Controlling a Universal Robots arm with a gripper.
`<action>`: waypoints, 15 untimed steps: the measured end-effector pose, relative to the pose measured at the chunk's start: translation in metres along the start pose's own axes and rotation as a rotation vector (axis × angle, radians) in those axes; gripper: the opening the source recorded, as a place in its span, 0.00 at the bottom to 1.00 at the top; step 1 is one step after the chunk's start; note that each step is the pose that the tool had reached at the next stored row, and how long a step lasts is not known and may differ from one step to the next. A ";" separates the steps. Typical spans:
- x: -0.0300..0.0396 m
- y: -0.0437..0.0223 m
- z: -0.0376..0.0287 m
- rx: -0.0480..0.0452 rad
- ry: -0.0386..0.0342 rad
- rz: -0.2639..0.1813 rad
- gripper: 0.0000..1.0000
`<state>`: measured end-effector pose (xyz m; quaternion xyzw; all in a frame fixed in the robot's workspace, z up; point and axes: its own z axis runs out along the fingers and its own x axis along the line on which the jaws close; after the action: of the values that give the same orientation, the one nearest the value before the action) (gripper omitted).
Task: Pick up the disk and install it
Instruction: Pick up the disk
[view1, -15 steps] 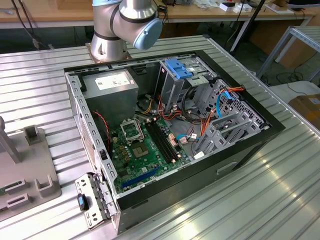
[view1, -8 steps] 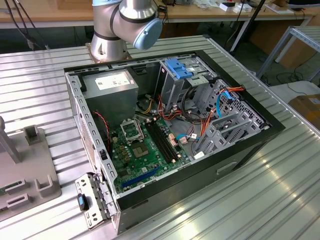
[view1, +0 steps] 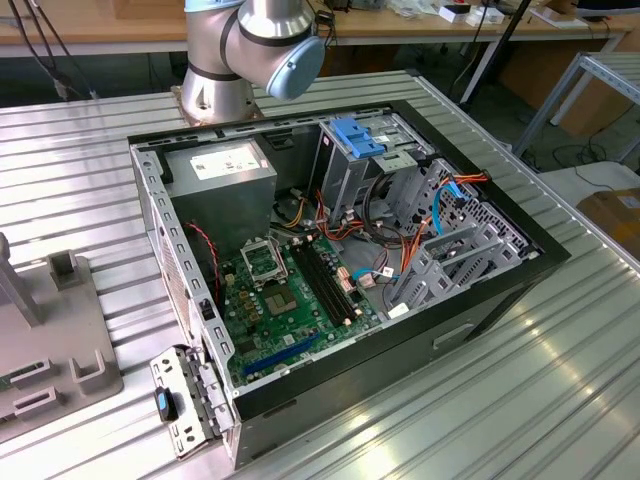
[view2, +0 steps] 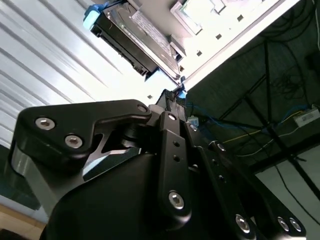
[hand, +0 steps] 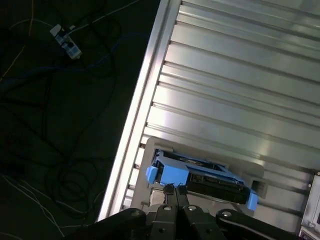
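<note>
table (view1: 560, 400): ribbed metal, carries open computer case (view1: 500, 290) | disk (hand: 200, 177): in pale holder (hand: 150, 150) near table edge, long axis along ribs, one blue end toward that edge | claw (hand: 175, 189): fingers together, empty, tips well above disk

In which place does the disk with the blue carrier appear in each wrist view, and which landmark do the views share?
First wrist view: the disk sits in a pale holder on the ribbed table, just beyond the gripper.
Second wrist view: the disk stands beyond the gripper, against the ribbed table.
Shared landmark: the ribbed table, which in the exterior view surrounds the computer case.
</note>
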<state>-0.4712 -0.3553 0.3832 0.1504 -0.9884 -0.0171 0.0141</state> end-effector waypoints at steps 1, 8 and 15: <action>0.0000 0.0000 0.0000 0.0006 0.0010 -0.025 0.11; -0.0001 0.0003 0.0002 0.0046 0.0076 -0.201 0.11; -0.0001 0.0004 0.0002 0.0057 0.0095 -0.249 0.11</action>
<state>-0.4712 -0.3549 0.3831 0.2722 -0.9620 -0.0152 0.0161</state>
